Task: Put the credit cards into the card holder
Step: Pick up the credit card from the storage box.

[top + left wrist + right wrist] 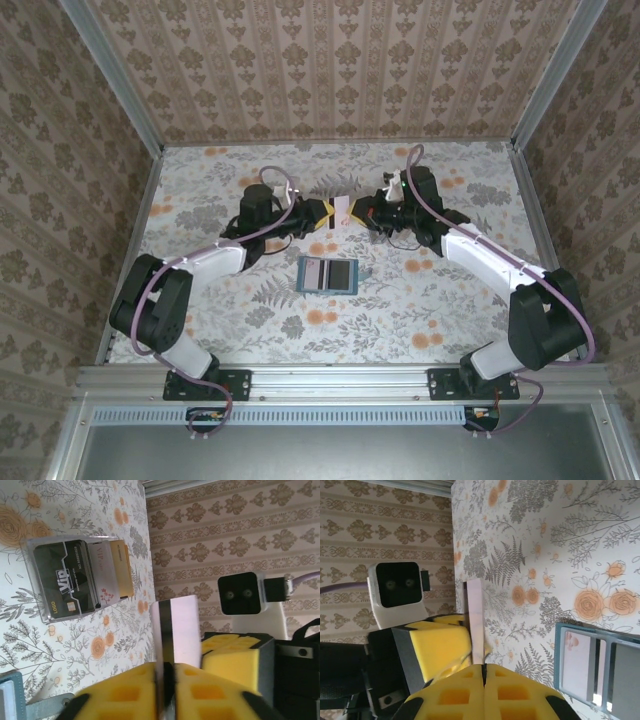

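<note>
Hanging in the air above the middle of the table [200, 330], one pale pink card [342, 209] is pinched from both sides at once. The left gripper [320, 213] reaches in from the left and the right gripper [363, 210] from the right. The left wrist view shows the card [180, 630] rising out of the seam between the left gripper's [165, 672] yellow pads, which are pressed together on its lower edge. The right wrist view shows the same card [474, 620] running into the closed seam of the right gripper [484, 672]. Both therefore appear to be clamped on it, in what looks like a handover between the arms. The card holder [328, 273] lies open and flat on the table, its long side running left to right and its lighter inside facing up. It sits on the near side of the held card, toward the arm bases and well below it, roughly midway between the two arms and perhaps slightly nearer the left one. Whichever gripper ends up with the card will probably have to draw it back toward the bases and down, then turn its edge to line up with a slot. Farther out, the left wrist view shows a clear box [75, 580] of other cards resting on the table.
</note>
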